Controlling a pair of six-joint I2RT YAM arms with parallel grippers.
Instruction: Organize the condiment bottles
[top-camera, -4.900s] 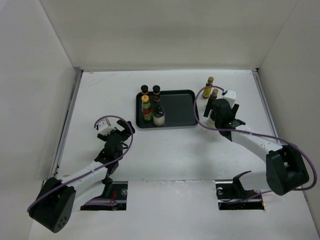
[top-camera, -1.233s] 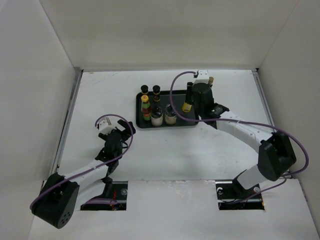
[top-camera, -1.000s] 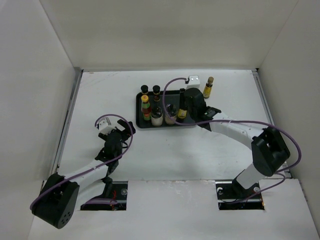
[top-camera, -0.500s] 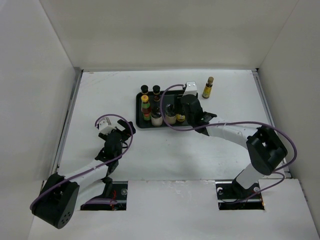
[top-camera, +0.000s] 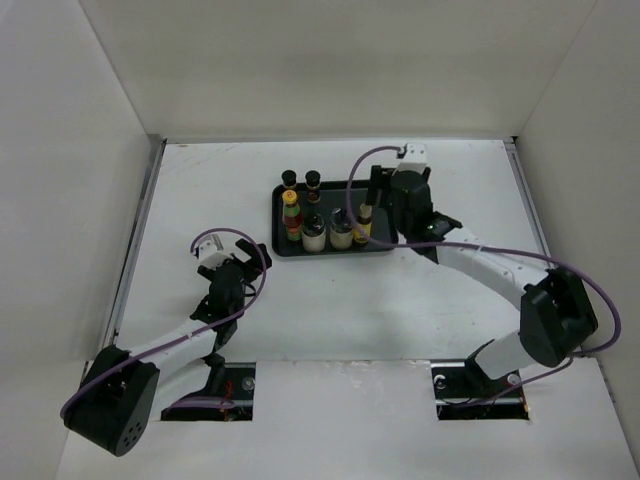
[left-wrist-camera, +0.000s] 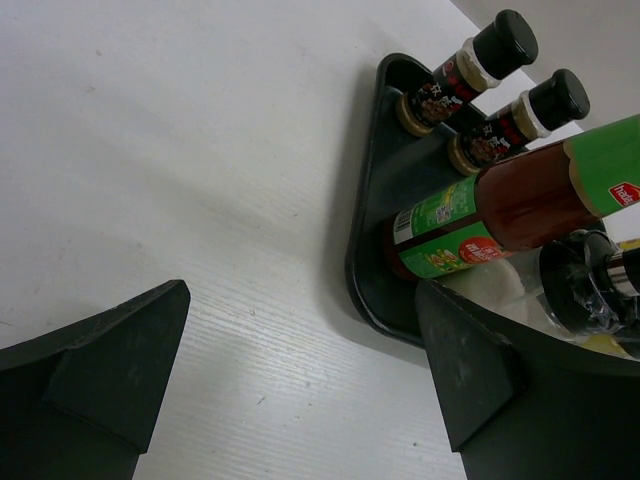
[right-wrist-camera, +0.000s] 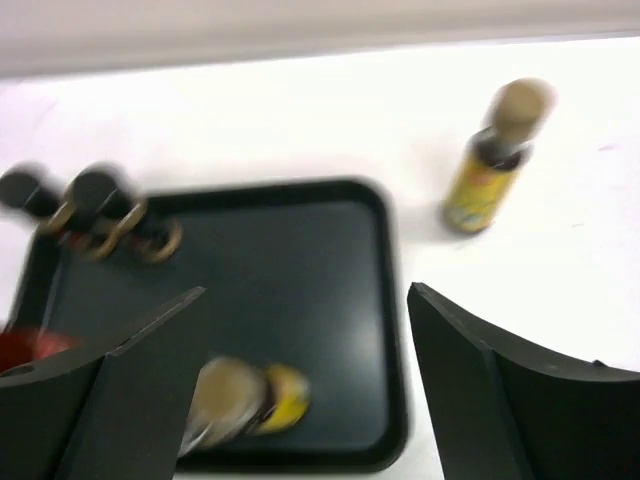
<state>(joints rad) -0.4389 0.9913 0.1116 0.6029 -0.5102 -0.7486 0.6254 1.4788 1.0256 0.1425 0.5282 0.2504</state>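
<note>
The white table (top-camera: 330, 300) carries everything, and toward its far middle lies the flat black tray (top-camera: 332, 197). My right gripper (right-wrist-camera: 306, 300) hangs above the tray's right part, jaws spread wide with nothing between them. My left gripper (left-wrist-camera: 300, 290) hovers low over bare table off the tray's near left corner, jaws likewise fully apart and empty. Inside the tray, the red bottle (top-camera: 292, 218), with a green label and yellow cap, stands upright by the left wall. Just right of it, along the near wall, one pale jar (top-camera: 314, 234) and a second pale jar (top-camera: 341, 231) stand side by side. Next to them is a slim yellow-labelled bottle (top-camera: 364, 223), upright and free of my fingers. The other slim bottle (right-wrist-camera: 492, 165) stands on the table outside the tray, beyond its right edge near the far corner, blurred in my right wrist view. Smallest, one short dark bottle (top-camera: 289, 179) and its twin short bottle (top-camera: 313, 181), both black-capped, stand together in the tray's far left corner.
</note>
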